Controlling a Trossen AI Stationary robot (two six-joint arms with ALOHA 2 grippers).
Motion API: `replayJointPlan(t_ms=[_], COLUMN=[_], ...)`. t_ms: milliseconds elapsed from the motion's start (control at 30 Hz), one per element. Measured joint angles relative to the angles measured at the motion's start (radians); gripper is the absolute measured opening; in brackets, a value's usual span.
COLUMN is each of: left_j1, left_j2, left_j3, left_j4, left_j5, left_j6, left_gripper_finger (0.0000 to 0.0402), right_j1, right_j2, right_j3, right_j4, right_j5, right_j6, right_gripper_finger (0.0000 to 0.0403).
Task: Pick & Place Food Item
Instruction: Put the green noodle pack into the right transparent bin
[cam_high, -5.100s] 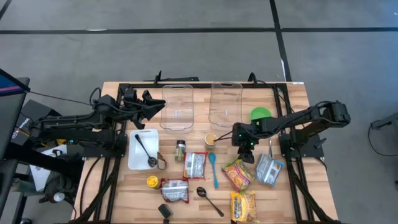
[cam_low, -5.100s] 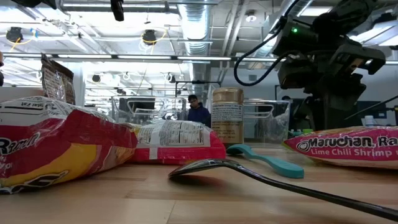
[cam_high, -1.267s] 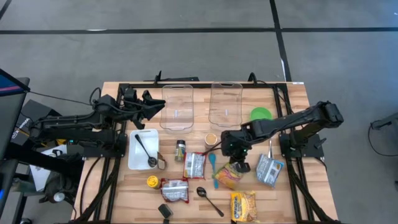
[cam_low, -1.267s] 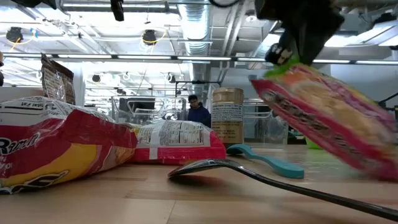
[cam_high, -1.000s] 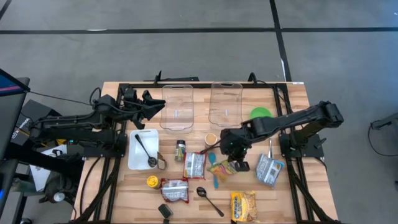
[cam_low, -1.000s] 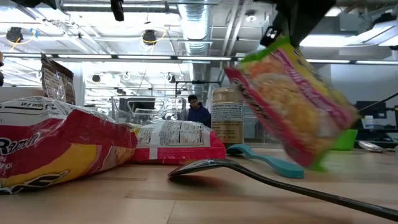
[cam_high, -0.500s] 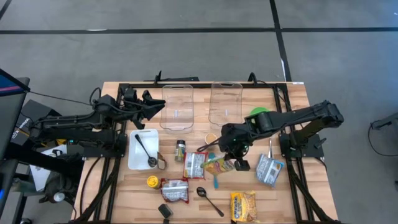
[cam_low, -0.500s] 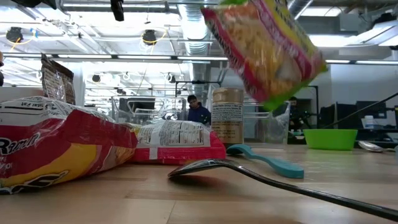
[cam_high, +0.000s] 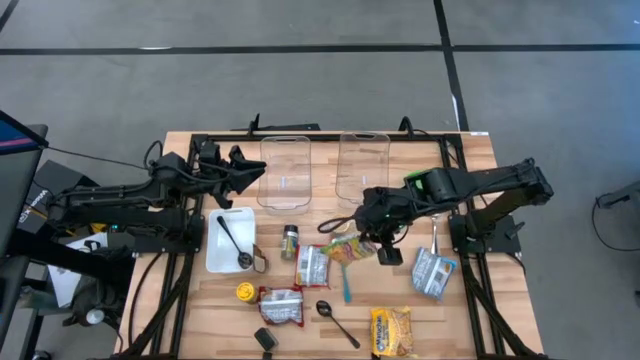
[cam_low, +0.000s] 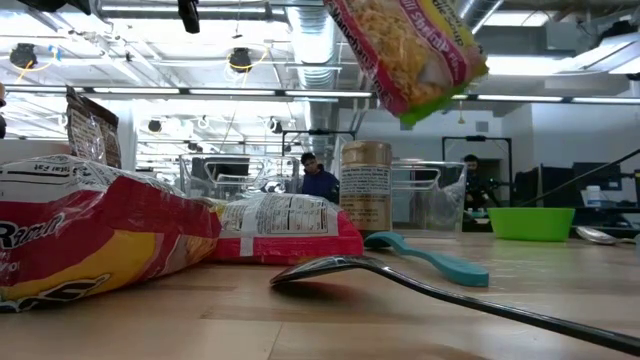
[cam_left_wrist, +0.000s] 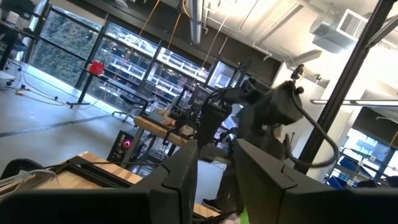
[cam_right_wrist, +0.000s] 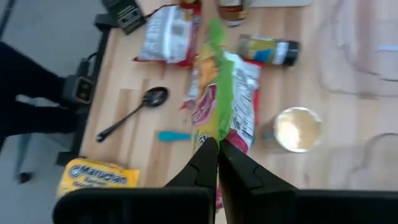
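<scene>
A pink, yellow and green ramen packet (cam_high: 349, 250) hangs in the air over the middle of the table, and my right gripper (cam_high: 366, 240) is shut on it. The low view shows its lower end (cam_low: 405, 50) high above the tabletop. In the right wrist view it is seen edge-on, with its green edge (cam_right_wrist: 215, 93) toward the camera. At the far left, my left gripper (cam_high: 256, 163) waits beside a clear container (cam_high: 285, 172). Its fingers (cam_left_wrist: 180, 180) stand slightly apart with nothing between them. My right gripper pinches the ramen packet's end seam (cam_right_wrist: 212, 132) between its two shut fingers. The fingers slant down from the table's right side. The packet hangs below them, tilted, clear of the table and above the teal spoon (cam_right_wrist: 174, 136).
A second clear container (cam_high: 363, 165) and a green bowl (cam_high: 420, 183) stand at the far side. A white tray (cam_high: 215, 255) holds a black spoon at the left. A spice jar (cam_high: 289, 241), a small cup (cam_right_wrist: 297, 129), several food packets (cam_high: 313, 266) and a yellow ramen packet (cam_high: 391, 330) lie around.
My right gripper has risen and drawn a little toward the table's far edge, now shut on the ramen packet. The packet has gone up with it, from the tabletop to well clear of it, and has swung as it rose.
</scene>
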Motion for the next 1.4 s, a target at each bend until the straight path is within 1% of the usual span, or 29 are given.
replayJointPlan(t_ms=[133, 333, 533, 633, 733, 1000, 1233, 1400], left_j1=[0.000, 0.000, 0.000, 0.000, 0.000, 0.000, 0.000, 0.000], left_j2=[0.000, 0.000, 0.000, 0.000, 0.000, 0.000, 0.000, 0.000], left_j3=[0.000, 0.000, 0.000, 0.000, 0.000, 0.000, 0.000, 0.000], left_j4=[0.000, 0.000, -0.001, 0.000, 0.000, 0.000, 0.000, 0.000], left_j5=[0.001, 0.002, 0.002, 0.002, 0.002, 0.002, 0.002, 0.002], left_j6=[0.000, 0.000, 0.000, 0.000, 0.000, 0.000, 0.000, 0.000], left_gripper_finger=[0.0102, 0.0102, 0.0102, 0.0102, 0.0102, 0.0102, 0.0102, 0.0102], right_j1=[-0.004, -0.032, -0.084, -0.128, -0.189, -0.403, -0.578, -0.682], right_j2=[-0.011, -0.055, -0.117, -0.140, -0.158, -0.150, -0.079, -0.002], right_j3=[0.034, 0.037, 0.037, 0.037, 0.037, 0.037, 0.037, 0.031], right_j4=[-0.005, -0.010, -0.011, -0.011, -0.010, 0.003, 0.064, 0.065], right_j5=[0.079, 0.141, 0.223, 0.275, 0.309, 0.313, 0.311, 0.289], right_j6=[-0.006, -0.009, -0.025, -0.036, -0.053, -0.074, -0.077, -0.077], right_gripper_finger=[0.0000, 0.0000, 0.0000, 0.0000, 0.0000, 0.0000, 0.0000, 0.0000])
